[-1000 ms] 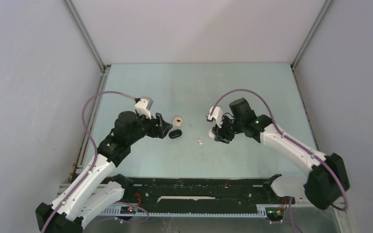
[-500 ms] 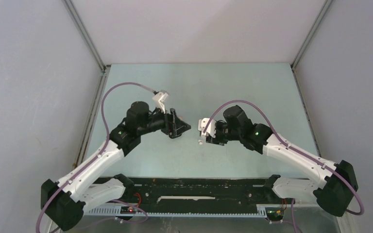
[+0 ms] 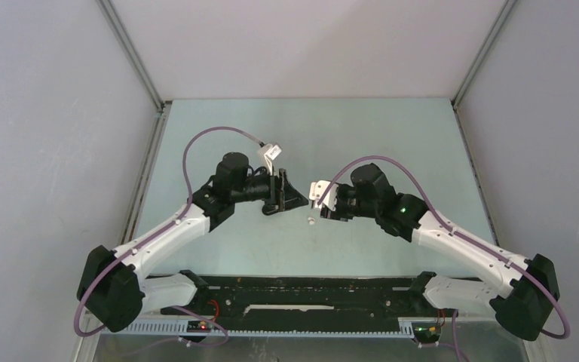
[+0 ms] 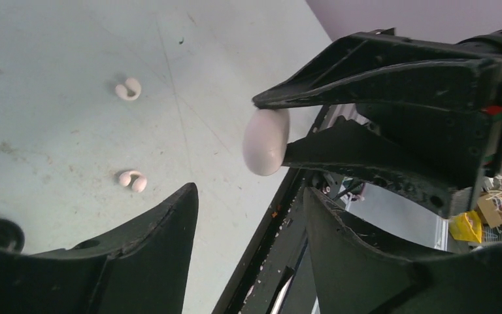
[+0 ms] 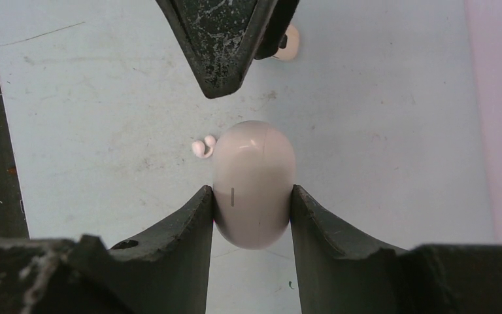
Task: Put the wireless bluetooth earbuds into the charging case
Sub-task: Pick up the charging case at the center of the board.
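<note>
Wireless bluetooth earbuds (image 4: 133, 181) not yet in the charging case (image 5: 253, 183); by the look of it, the task has barely begun.
Two white buds lie loose and apart on the worktop (image 3: 392, 143) near its middle, and neither is held. The right gripper (image 5: 251, 194) is clamped on the pale case, holding it off the surface above the worktop's middle, lid apparently closed. The left gripper (image 4: 250, 191) faces it, jaws apart and empty. Opening the lid and seating each bud seem left to do.
</note>
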{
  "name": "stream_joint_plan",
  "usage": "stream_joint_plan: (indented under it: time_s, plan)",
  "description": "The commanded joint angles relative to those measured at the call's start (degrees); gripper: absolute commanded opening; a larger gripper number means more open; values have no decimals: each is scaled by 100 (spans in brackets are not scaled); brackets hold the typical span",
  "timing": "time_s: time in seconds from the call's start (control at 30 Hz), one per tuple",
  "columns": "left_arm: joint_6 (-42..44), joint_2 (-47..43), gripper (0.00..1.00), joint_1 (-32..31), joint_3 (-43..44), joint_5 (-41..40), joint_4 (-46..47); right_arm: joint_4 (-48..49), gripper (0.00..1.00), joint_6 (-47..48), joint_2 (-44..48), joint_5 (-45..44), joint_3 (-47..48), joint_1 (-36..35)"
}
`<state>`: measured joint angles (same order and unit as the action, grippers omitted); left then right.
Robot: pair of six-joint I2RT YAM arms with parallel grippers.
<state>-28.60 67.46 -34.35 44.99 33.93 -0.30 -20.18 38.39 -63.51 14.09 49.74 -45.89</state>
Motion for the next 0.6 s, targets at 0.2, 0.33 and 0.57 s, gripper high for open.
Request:
stream_joint_plan:
  time_s: [0.2, 0.33, 0.57]
  plan:
    - [-296, 190, 64, -28, 106, 410, 614, 366, 36, -25, 30, 21, 0, -179]
    - [-296, 255, 64, -55, 110, 402, 583, 424, 36, -77, 32, -7, 1, -209]
    - [-458, 472, 57, -178, 113, 623, 790, 492, 37, -142, 50, 32, 1, -276]
